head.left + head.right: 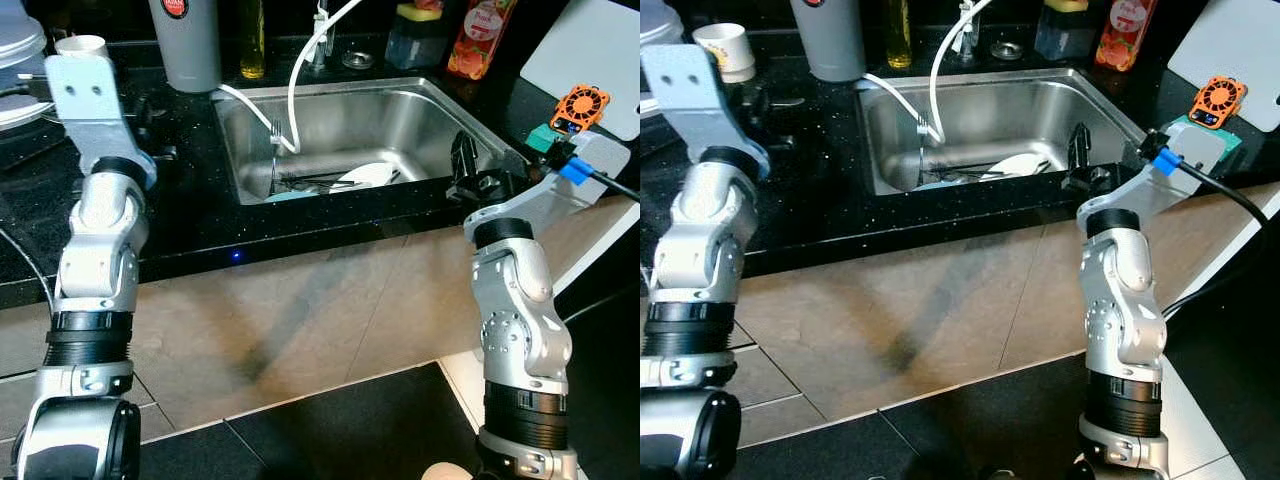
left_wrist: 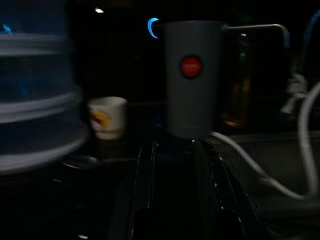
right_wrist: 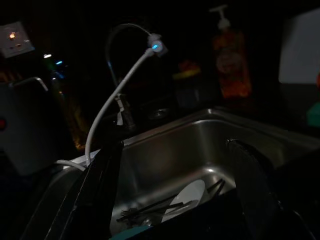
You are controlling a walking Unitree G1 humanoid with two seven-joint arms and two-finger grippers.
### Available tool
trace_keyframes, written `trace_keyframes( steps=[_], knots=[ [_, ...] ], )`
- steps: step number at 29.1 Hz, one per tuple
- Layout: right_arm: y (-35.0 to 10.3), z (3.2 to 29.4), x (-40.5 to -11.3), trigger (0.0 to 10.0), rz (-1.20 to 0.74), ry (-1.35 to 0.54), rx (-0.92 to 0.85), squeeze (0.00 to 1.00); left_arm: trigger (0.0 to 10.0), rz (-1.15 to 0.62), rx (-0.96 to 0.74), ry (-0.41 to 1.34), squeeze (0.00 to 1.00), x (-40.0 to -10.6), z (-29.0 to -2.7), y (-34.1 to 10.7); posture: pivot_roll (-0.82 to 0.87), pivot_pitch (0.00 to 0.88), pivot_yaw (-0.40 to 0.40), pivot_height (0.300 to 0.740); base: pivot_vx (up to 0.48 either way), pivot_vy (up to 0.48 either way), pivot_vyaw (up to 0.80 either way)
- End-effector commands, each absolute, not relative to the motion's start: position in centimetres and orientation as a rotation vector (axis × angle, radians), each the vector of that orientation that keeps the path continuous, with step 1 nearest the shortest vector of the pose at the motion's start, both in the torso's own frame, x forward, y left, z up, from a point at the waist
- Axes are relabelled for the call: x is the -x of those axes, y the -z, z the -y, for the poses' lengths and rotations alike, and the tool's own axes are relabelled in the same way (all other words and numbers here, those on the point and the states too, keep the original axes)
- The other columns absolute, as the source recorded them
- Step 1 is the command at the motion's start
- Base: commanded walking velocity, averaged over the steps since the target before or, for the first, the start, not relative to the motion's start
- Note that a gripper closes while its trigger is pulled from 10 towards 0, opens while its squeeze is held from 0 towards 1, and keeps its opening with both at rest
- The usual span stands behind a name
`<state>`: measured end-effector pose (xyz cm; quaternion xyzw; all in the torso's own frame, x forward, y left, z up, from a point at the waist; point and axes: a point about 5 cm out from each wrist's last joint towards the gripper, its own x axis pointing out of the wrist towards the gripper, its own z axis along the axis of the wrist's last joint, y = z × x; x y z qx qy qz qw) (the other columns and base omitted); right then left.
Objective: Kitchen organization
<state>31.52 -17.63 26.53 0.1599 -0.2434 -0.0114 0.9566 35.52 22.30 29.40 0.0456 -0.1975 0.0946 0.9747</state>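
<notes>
A steel sink (image 1: 440, 110) is set into the black counter. Inside lie a white plate (image 1: 368, 175) and several dark utensils (image 1: 310, 183), and a fork (image 1: 275, 140) stands upright. My right gripper (image 1: 465, 160) hovers at the sink's front right corner, open and empty, its fingers (image 3: 102, 185) wide apart and pointing across the basin at the plate (image 3: 185, 197). My left gripper (image 2: 175, 145) is raised over the counter left of the sink. It is open and empty, and faces a grey jug (image 2: 192, 75) and a white paper cup (image 2: 107, 116).
A white hose (image 1: 300, 90) runs from the tap into the sink. Behind it stand an oil bottle (image 1: 252, 40), a sponge holder (image 1: 418, 35) and a soap bottle (image 1: 482, 38). A white cutting board (image 1: 590, 60) and an orange gadget (image 1: 580, 105) lie at the right, a large water bottle far left.
</notes>
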Motion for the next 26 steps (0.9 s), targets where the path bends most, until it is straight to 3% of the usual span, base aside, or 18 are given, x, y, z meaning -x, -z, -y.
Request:
trace_keyframes(
  steps=[1, 3, 6, 15, 26],
  knots=[
    [-26.5, 17.5, -31.6, 10.0, 0.496, 0.014, -0.309, 0.0, 10.0, 0.422, -0.123, -0.212, 0.0, -35.5, -22.7, -30.0, 0.09, 0.052, -0.012, 0.74, 0.0, 0.0, 0.0],
    [-26.6, 17.4, -31.5, 10.0, 0.503, -0.005, -0.319, 0.0, 10.0, 0.362, -0.079, -0.325, 0.0, -35.9, -25.5, -30.2, 0.09, 0.057, -0.02, 0.74, 0.0, 0.0, 0.0],
    [-26.7, 17.3, -31.5, 10.0, 0.504, -0.009, -0.32, 0.0, 10.0, 0.306, -0.143, -0.358, 0.0, -36.2, -25.9, -29.8, 0.1, 0.057, -0.022, 0.74, 0.0, 0.0, 0.0],
    [-26.9, 17.2, -31.6, 10.0, 0.51, -0.018, -0.316, 0.0, 10.0, 0.332, -0.147, -0.298, 0.0, -36.4, -24.5, -29.5, 0.1, 0.06, -0.022, 0.74, 0.0, 0.0, 0.0],
    [-26.5, 17.2, -31.7, 10.0, 0.491, -0.015, -0.322, 0.0, 10.0, 0.337, -0.133, -0.306, 0.0, -36.5, -24.7, -29.4, 0.1, 0.067, -0.026, 0.74, 0.0, 0.0, 0.0]
  ],
)
